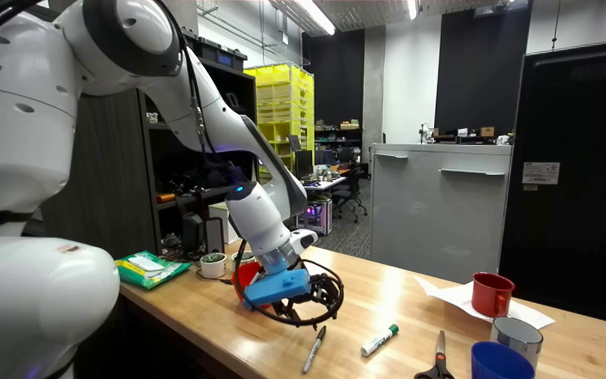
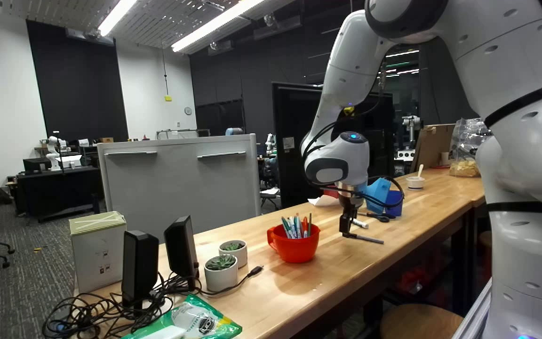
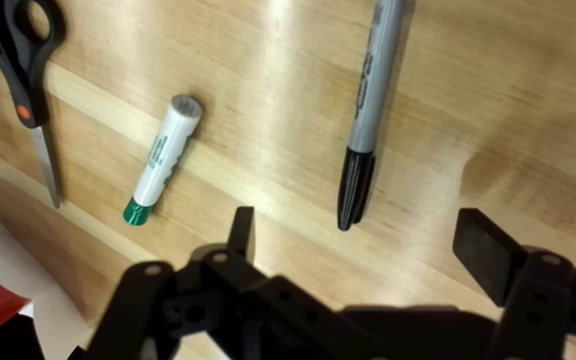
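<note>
Wrist view: pincer (image 3: pixel 357 235) wide apart, holding nothing; gray marker (image 3: pixel 369 112) lies mostly ahead of it, cap toward gap. Closing here could miss or pinch cap only, b/c marker's too far fwd; sideways drift might knock green-capped marker (image 3: pixel 162 159), near one finger.

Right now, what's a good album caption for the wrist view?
Open pincer near a gray pen, with marker and scissors also showing.
</note>
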Controlling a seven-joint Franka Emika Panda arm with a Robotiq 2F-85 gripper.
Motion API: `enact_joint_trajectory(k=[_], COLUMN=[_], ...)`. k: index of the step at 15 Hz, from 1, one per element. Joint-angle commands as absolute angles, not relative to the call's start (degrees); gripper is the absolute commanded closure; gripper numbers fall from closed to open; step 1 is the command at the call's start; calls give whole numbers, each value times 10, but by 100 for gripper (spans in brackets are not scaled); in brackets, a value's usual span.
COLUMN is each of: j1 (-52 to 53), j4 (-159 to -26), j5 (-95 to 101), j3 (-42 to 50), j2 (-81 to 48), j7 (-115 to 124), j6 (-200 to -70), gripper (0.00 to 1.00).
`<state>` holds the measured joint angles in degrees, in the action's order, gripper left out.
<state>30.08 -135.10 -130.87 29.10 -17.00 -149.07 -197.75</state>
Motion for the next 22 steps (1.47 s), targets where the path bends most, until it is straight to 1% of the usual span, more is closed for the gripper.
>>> enact_joint_trajectory(k=[1, 6, 9, 11, 18, 22], j1=[335, 357, 389, 427, 654, 745], j4=[-1355, -1367, -1359, -1351, -1283, -1268], j5=[-1297, -1286, -1274, -1244, -1082, -1030], j3=[314, 325, 357, 398, 655, 764], j2=[-158, -149, -153, -154, -225, -279], j7=[-1491, -1491, -1491, -1491, -1490, -1491], j6=[-1986, -1985, -1985, -1986, -1984, -1981], gripper=[0, 0, 0, 0, 0, 0])
